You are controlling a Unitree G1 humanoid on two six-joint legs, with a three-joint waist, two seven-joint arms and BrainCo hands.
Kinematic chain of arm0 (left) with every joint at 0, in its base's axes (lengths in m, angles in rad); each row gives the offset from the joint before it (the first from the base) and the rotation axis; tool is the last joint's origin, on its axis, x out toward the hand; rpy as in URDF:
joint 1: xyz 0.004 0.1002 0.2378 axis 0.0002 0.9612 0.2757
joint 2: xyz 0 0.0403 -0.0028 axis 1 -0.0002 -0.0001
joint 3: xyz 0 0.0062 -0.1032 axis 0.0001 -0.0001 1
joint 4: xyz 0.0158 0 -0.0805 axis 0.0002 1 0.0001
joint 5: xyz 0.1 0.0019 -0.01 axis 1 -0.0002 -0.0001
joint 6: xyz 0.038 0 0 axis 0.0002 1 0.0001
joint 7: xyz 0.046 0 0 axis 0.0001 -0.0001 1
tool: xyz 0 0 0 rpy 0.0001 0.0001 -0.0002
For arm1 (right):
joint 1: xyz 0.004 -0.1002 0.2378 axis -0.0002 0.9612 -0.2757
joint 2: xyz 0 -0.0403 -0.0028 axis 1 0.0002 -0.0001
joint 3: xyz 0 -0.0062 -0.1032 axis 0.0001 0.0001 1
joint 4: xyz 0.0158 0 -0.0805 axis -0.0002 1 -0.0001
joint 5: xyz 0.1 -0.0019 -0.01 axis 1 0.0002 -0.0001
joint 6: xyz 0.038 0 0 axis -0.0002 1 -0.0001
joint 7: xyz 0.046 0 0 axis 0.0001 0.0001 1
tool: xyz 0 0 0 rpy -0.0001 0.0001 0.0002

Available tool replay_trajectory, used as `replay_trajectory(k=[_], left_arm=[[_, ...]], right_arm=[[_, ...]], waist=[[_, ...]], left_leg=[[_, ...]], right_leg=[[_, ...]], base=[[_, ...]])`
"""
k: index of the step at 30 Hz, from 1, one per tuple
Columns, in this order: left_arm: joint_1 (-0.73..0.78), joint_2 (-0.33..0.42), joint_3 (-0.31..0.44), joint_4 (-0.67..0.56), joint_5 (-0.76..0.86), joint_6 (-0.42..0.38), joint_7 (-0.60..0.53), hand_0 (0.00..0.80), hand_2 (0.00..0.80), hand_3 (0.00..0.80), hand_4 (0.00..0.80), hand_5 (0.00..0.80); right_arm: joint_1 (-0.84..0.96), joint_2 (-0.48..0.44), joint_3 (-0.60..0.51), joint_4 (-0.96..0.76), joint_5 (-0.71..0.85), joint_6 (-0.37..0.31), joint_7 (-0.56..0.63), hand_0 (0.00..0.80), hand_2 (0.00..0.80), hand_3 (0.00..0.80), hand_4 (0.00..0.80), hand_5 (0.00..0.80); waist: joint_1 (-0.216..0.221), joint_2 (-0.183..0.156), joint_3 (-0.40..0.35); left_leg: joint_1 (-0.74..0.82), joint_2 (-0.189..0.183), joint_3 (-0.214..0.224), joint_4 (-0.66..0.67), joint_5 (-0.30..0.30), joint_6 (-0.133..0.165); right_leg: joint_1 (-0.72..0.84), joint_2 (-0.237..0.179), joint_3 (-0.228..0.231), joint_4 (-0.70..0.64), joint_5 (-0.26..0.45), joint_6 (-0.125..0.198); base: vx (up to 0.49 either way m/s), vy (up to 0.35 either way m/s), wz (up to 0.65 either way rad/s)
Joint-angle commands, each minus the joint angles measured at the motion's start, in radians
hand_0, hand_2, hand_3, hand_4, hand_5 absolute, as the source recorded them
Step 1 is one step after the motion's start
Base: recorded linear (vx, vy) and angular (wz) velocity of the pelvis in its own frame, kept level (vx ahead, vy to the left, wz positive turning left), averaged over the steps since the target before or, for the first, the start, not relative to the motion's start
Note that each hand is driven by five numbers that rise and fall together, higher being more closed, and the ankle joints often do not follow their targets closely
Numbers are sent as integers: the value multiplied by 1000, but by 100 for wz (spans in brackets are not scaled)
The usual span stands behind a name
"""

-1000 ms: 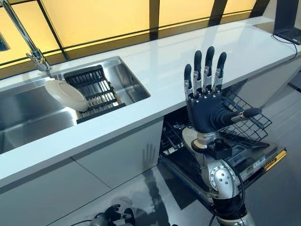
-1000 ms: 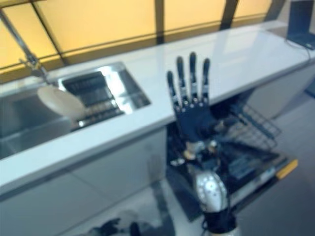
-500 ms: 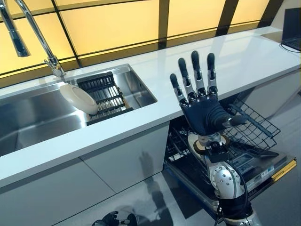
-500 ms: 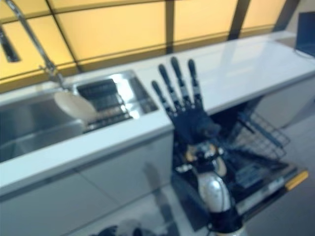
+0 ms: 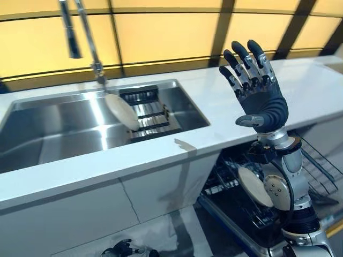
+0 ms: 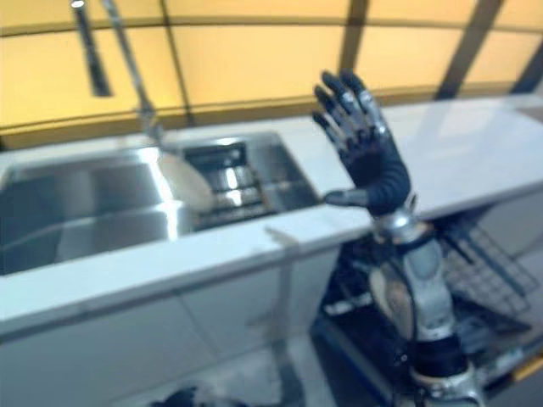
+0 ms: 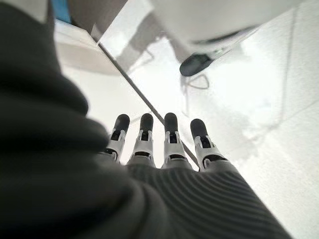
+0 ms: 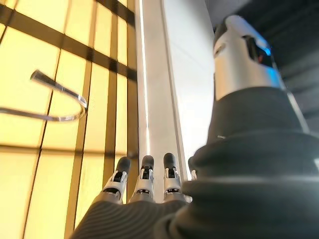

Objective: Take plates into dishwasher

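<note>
I had the right hand (image 5: 261, 104) raised above the white desk (image 5: 214, 126), fingers (image 5: 242, 64) spread and straight, holding nothing. The left hand (image 7: 164, 149) hung low over the pale floor (image 7: 259, 99), fingers straight and empty. 1 round white plate (image 5: 122, 111) leaned in the black rack (image 5: 147, 110) inside the steel sink (image 5: 59, 131); another white plate (image 5: 253, 186) already stood in the open dishwasher's wire basket (image 5: 238, 198). I judged the reach for the sink plate was in hand; next, the right hand needed to travel left and down to close on its rim.
</note>
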Motion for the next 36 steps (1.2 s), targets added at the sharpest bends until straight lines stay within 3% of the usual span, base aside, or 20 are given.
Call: replay_trajectory(k=[1,4,5,9,11,16,23,36], left_arm=[[-1,46,-9,-33,-29,25,8,0,0,0,0,0],[-3,57,13,-31,-21,30,6,0,0,0,0,0],[-5,61,21,-27,-17,33,6,0,0,0,0,0],[-4,63,31,-21,-13,45,11,0,0,0,0,0],[1,61,37,-12,-8,40,9,0,0,0,0,0],[15,64,55,-7,1,36,0,0,0,0,0,0],[38,65,84,-10,-8,33,-16,0,0,0,0,0],[80,53,105,-63,-8,18,-22,0,0,0,0,0]], right_arm=[[-131,-44,-22,57,-42,-46,-85,0,0,0,0,0],[-182,-92,-28,89,-34,-14,-123,0,0,0,0,0],[-191,-106,-31,97,-25,-6,-137,0,0,0,0,0],[-186,-116,-36,100,-49,22,-170,0,0,0,0,0],[-184,-123,-37,98,-60,47,-184,0,0,0,0,0],[-184,-137,-48,111,-52,82,-187,0,0,0,0,0],[-214,-150,-12,138,-202,97,-188,0,0,0,0,0],[-266,-334,26,203,-440,159,-173,0,0,0,0,0]], waist=[[10,3,8],[16,29,11],[17,35,11],[8,27,7],[4,22,9],[7,11,1],[26,-3,-32],[53,-20,-44]], left_leg=[[95,-64,-33,-22,-174,89],[104,-23,-15,-49,-149,65],[107,-3,-18,-54,-146,52],[108,13,-48,-64,-143,25],[113,13,-72,-64,-142,19],[124,16,-109,-64,-147,14],[128,27,-109,-64,-152,-9],[119,56,-97,-64,-137,-59]], right_leg=[[8,80,28,47,133,4],[-20,147,-12,-176,51,-27],[-6,194,-3,-330,41,-25],[23,297,87,-624,70,-3],[20,325,134,-683,85,0],[74,336,172,-756,76,-9],[178,338,141,-850,54,-15],[239,358,81,-873,-7,-53]], base=[[-2,81,62],[-14,7,38],[-14,-81,23],[35,-103,18],[50,-91,30],[68,-122,48],[108,-222,23],[49,-151,13]])
